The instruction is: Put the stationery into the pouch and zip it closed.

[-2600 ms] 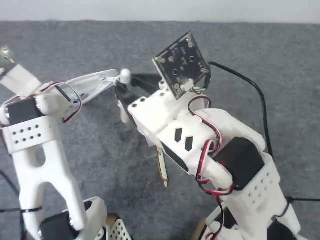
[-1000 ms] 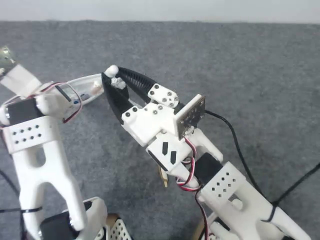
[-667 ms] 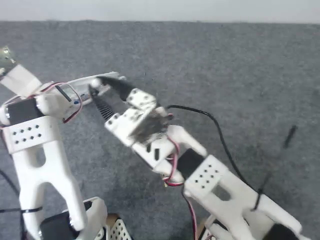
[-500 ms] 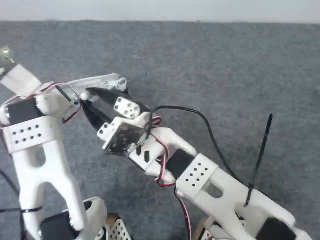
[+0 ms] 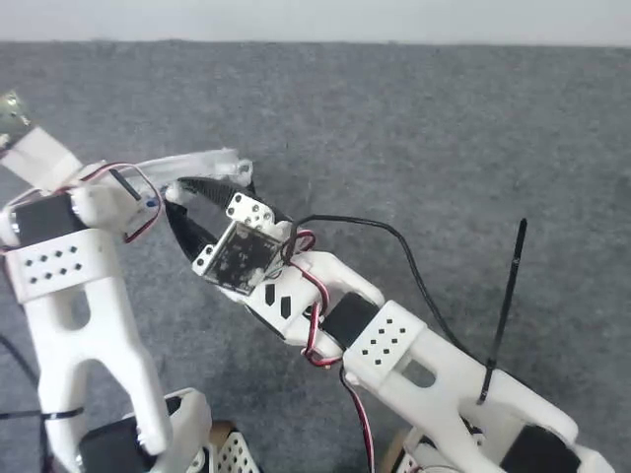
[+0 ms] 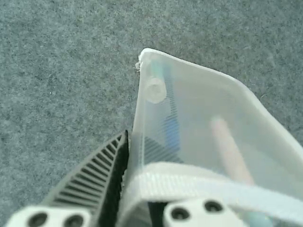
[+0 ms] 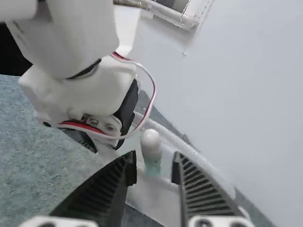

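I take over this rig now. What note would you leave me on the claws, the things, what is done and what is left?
Left claw: shut on the pouch, held up.
Right claw: open, close to the pouch's end, facing the white-capped pen.
Done: blue pen and pink pen lie inside the pouch.
Left: the zip; its state I cannot tell.
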